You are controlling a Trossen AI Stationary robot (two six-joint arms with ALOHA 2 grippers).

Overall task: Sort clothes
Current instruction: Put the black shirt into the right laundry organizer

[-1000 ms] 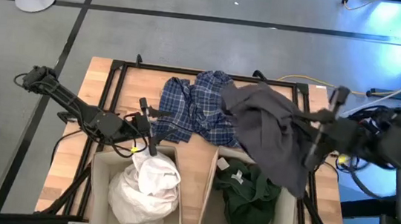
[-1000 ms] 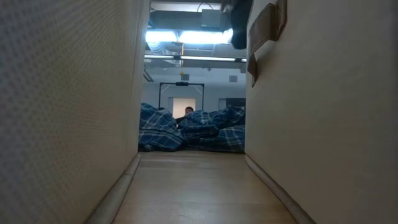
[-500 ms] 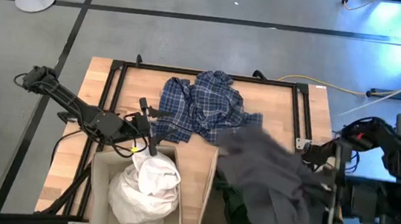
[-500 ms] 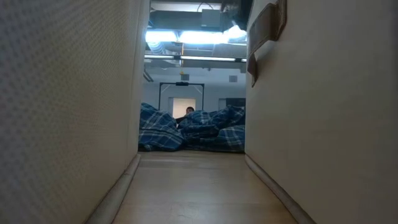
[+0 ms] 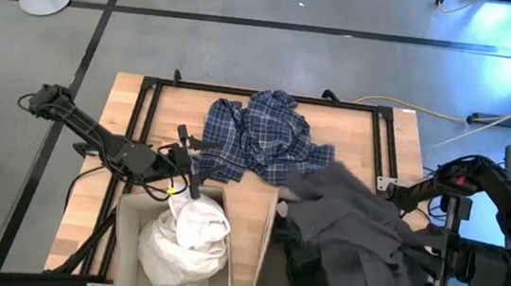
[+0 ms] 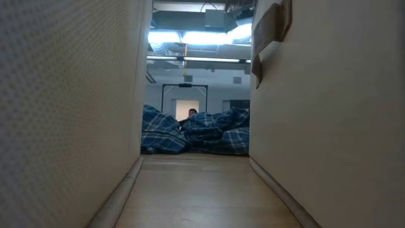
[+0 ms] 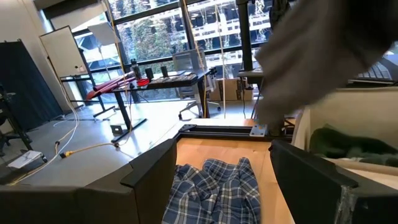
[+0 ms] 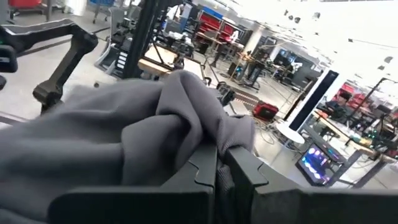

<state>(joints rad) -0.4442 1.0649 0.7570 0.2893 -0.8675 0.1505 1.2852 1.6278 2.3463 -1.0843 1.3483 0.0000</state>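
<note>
The dark grey garment [image 5: 351,234] is spread in the air over the right beige box [image 5: 267,259], covering most of the dark green garment [image 5: 304,274] inside it. My right gripper [image 5: 433,268] is shut on the grey garment at the table's near right. The white garment [image 5: 190,236] fills the left box [image 5: 127,234]. The blue-and-white plaid shirt [image 5: 260,144] lies crumpled on the table's far middle. My left gripper [image 5: 189,163] is open and empty beside the shirt's left side, above the left box's far rim. My right gripper pinches a bunched fold of the dark grey garment [image 8: 186,134] between its two shut fingers, several layers thick. The fingers come about level from the table's right side. The garment spreads away from them toward the left, slack, sagging over the right box.
A black metal frame [image 5: 383,147] runs around the table's far half. In the low view the two box walls [image 6: 69,114] close in a narrow wooden lane, with the plaid shirt [image 6: 196,136] at its far end. Cables lie on the floor to the right.
My right gripper has gone toward the table's near right corner and down, carrying the dark grey garment. The garment has come off the plaid shirt's right side and now hangs over the right box, covering the green garment.
</note>
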